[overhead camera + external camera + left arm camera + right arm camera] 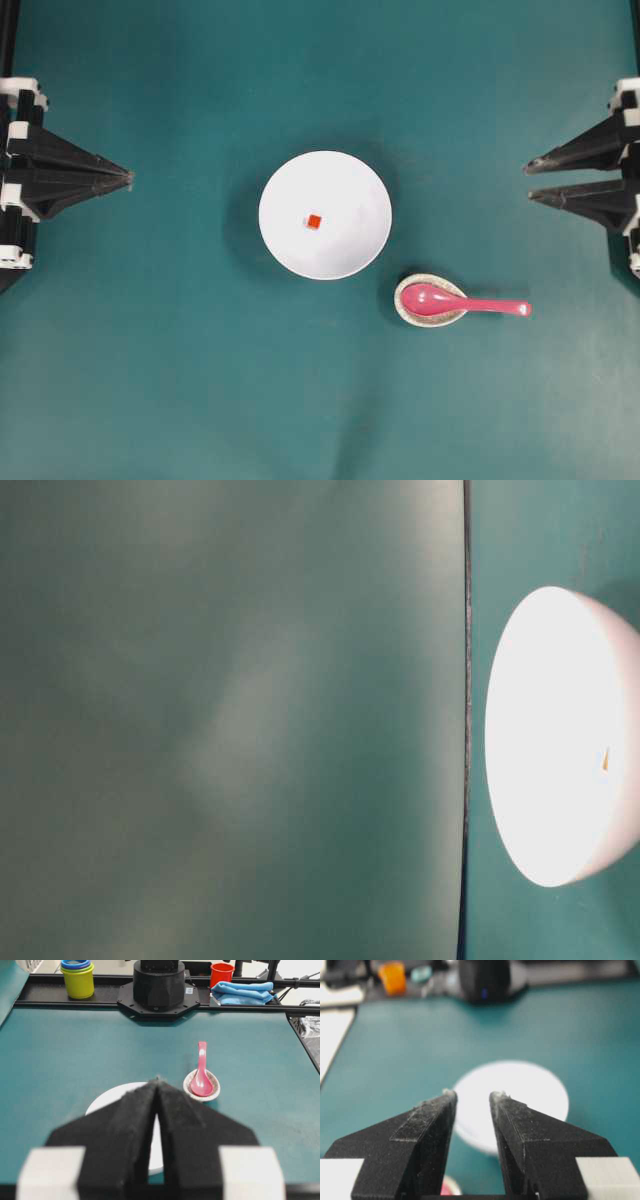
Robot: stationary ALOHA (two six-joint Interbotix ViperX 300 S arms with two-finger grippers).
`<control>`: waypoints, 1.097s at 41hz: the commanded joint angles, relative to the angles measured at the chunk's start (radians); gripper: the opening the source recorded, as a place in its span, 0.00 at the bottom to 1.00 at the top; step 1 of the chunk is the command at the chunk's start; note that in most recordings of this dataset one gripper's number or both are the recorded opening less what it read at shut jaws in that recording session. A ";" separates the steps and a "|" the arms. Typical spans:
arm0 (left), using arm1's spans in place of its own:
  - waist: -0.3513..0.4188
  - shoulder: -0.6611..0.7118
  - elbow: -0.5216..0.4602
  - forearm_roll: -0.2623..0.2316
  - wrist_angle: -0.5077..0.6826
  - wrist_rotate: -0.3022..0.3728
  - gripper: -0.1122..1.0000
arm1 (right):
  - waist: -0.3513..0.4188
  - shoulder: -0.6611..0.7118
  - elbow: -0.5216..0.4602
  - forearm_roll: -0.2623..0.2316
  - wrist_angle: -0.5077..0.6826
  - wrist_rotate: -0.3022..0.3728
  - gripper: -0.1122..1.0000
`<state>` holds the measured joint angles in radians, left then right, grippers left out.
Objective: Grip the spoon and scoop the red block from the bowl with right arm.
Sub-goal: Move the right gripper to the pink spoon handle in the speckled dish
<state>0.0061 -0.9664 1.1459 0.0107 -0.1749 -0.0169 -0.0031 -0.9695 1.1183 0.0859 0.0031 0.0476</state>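
Spoon is lying on a small dish; we are seeing right fingers apart, left fingers together.

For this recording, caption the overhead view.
Red block in white bowl; pink spoon beside it; right gripper open.

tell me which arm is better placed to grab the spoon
Right. The spoon lies on that side, handle toward the right pincer, whose jaws stand apart. The left pincer is shut, beyond the bowl.

Pink spoon — white bowl — red block
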 commanded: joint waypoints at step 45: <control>0.011 -0.038 -0.034 0.003 0.051 -0.002 0.11 | 0.607 0.696 0.322 0.569 -0.882 0.018 0.48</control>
<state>0.0138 -1.0124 1.1351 0.0107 -0.1197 -0.0169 0.5676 -0.3145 1.4680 0.6059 -0.8437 0.0644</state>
